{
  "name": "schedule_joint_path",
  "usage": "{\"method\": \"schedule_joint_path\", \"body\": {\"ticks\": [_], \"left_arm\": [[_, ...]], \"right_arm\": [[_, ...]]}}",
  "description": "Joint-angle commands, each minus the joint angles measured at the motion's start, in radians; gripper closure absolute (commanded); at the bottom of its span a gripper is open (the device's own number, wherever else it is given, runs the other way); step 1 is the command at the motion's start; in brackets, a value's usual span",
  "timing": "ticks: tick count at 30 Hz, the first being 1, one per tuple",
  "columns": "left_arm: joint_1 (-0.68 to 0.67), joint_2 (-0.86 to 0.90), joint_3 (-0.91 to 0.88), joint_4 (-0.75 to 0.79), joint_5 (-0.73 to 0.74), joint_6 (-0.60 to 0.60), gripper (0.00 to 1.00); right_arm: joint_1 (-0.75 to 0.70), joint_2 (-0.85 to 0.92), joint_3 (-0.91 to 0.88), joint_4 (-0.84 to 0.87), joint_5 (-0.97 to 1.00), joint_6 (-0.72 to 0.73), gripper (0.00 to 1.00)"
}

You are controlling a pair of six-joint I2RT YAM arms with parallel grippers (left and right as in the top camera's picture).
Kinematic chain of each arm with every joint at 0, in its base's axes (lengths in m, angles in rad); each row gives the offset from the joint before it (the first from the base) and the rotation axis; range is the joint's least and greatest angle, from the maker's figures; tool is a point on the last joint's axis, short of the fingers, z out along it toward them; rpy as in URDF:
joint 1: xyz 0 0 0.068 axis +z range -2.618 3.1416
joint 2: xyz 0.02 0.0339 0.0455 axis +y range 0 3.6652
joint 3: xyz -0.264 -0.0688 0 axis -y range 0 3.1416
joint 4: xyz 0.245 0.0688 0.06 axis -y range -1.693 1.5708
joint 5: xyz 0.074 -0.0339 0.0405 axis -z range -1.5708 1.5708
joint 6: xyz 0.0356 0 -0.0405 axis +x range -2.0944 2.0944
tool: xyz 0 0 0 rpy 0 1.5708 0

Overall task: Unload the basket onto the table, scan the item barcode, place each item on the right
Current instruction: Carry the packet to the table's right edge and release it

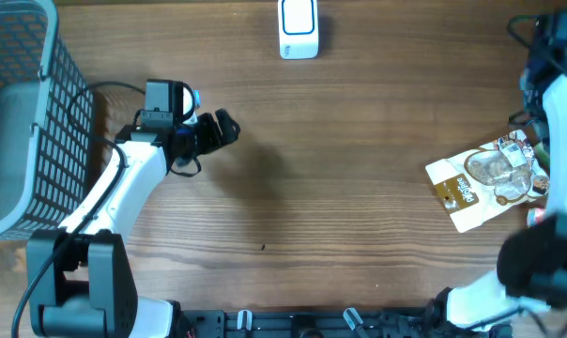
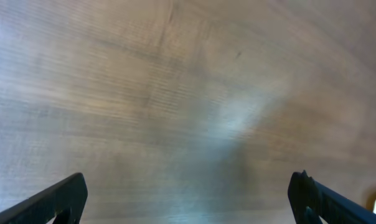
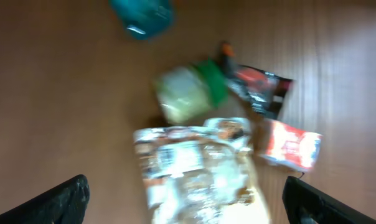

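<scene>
The item, a brown and white snack pouch (image 1: 485,178), lies flat on the wooden table at the right; in the right wrist view the pouch (image 3: 197,171) is blurred. My right gripper (image 3: 185,190) hangs above it, open wide, with nothing between its fingers. The right arm's white link (image 1: 560,122) shows from overhead, at the right edge beside the pouch. A white and blue scanner (image 1: 298,28) stands at the table's far edge. My left gripper (image 1: 224,127) is left of centre, open (image 2: 188,186) over bare wood.
A grey mesh basket (image 1: 21,113) stands at the far left. Beyond the pouch lie a green-lidded pale container (image 3: 188,93), a black and red packet (image 3: 259,87), a red and white packet (image 3: 291,143) and a teal object (image 3: 141,15).
</scene>
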Motion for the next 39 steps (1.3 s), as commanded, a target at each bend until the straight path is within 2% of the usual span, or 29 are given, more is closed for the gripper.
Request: {"method": "schedule_joint_path", "body": {"ticks": [1,2,4,5,7,8,11,14,17,19,23,25,30,39], "left_arm": [[0.008,-0.054,0.027,0.237,-0.002,0.045,0.0],[0.007,-0.08,0.043,0.306,-0.003,0.079,0.0],[0.006,-0.162,0.108,0.441,-0.033,0.237,0.0],[0.005,-0.199,0.147,0.478,-0.091,0.328,0.0],[0.005,-0.267,0.228,0.494,-0.252,0.468,0.0],[0.007,-0.364,0.302,0.359,-0.383,0.653,0.0],[0.01,-0.478,0.312,0.21,-0.418,0.763,0.0],[0.019,-0.591,0.312,0.081,-0.418,0.767,0.0],[0.04,-0.711,0.308,0.052,-0.386,0.766,0.0],[0.058,-0.794,0.308,0.029,-0.362,0.755,0.0],[0.114,-0.953,0.275,0.006,-0.204,0.751,0.0],[0.164,-1.075,0.23,0.003,-0.084,0.726,0.0],[0.249,-1.246,0.197,-0.017,-0.017,0.651,0.0],[0.254,-1.41,0.197,0.002,0.021,0.654,0.0]], "right_arm": [[0.056,-0.26,0.024,0.124,-0.079,-0.051,0.0],[0.067,-0.332,0.024,0.199,-0.103,-0.052,0.0],[0.074,-0.467,0.024,0.419,-0.179,-0.05,0.02],[0.074,-0.506,0.024,0.507,-0.202,-0.053,0.05],[0.074,-0.59,0.024,0.698,-0.249,-0.107,0.05],[0.074,-0.653,0.024,0.913,-0.305,-0.409,0.0],[0.074,-0.703,0.024,1.008,-0.314,-0.753,0.0],[0.074,-0.759,0.024,0.949,-0.293,-0.92,0.0],[0.074,-0.818,0.024,0.792,-0.208,-0.919,0.0],[0.086,-0.888,0.007,0.752,-0.188,-0.912,0.0],[0.091,-1.1,-0.052,0.696,-0.23,-0.914,0.0],[0.074,-1.286,-0.121,0.695,-0.237,-0.912,0.0],[0.076,-1.457,-0.133,0.662,-0.285,-0.832,0.0],[0.076,-1.663,-0.135,0.639,-0.291,-0.78,0.0]]}}
